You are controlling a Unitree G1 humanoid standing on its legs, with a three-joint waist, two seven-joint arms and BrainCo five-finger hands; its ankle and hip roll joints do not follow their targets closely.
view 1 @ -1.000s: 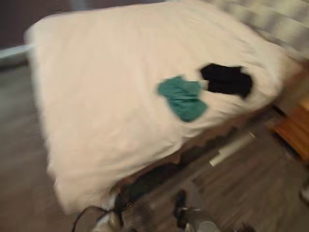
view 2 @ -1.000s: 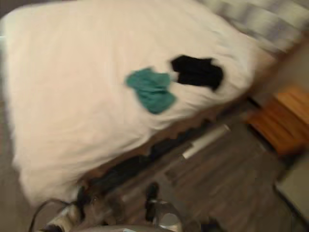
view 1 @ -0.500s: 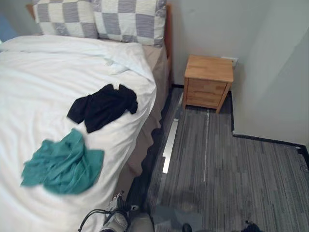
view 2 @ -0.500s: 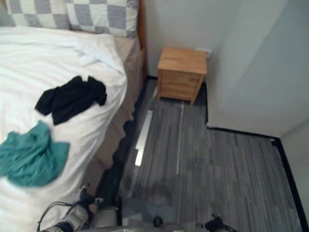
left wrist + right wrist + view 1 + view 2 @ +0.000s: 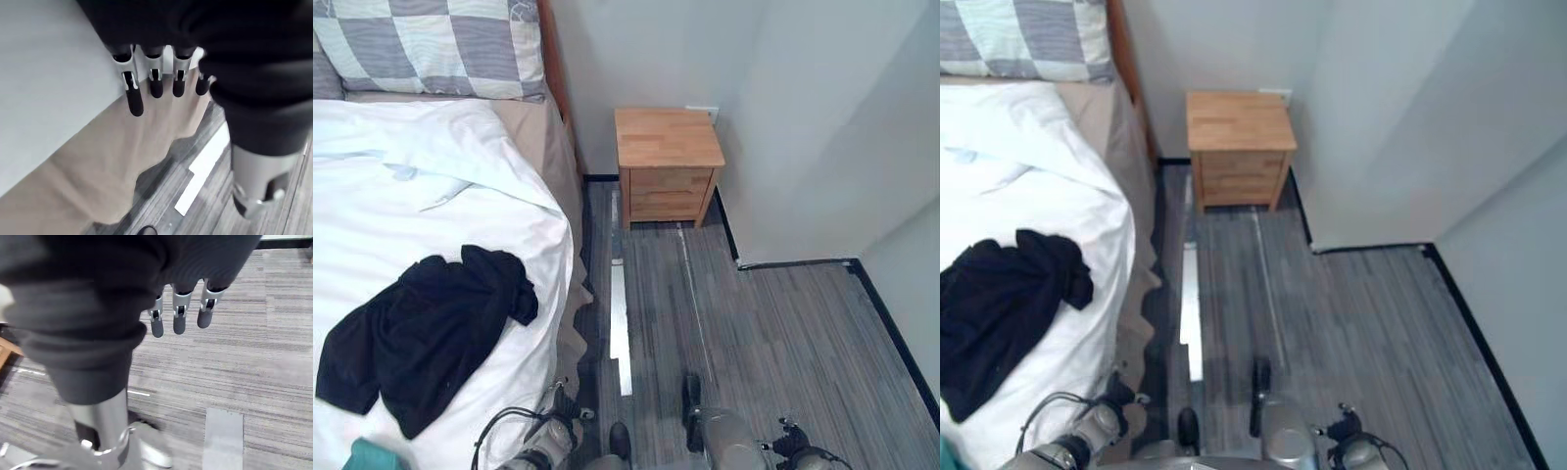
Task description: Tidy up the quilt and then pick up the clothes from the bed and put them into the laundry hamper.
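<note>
The view has swung toward the nightstand (image 5: pixel 668 162), black garment (image 5: pixel 421 333) at eight o'clock unclaimed, both hands' fingers (image 5: pixel 155 83) hanging straight, empty.

Bed (image 5: pixel 533 127) with white quilt (image 5: pixel 401 215), black garment (image 5: pixel 421 328), teal garment's edge (image 5: pixel 367 455), checked pillow (image 5: pixel 440 49)

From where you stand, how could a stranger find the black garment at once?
Find the bed's white quilt, below the checked pillow. Near its floor-side edge lies the crumpled black garment, the sole dark thing on the white; a teal cloth just peeks beside it.
</note>
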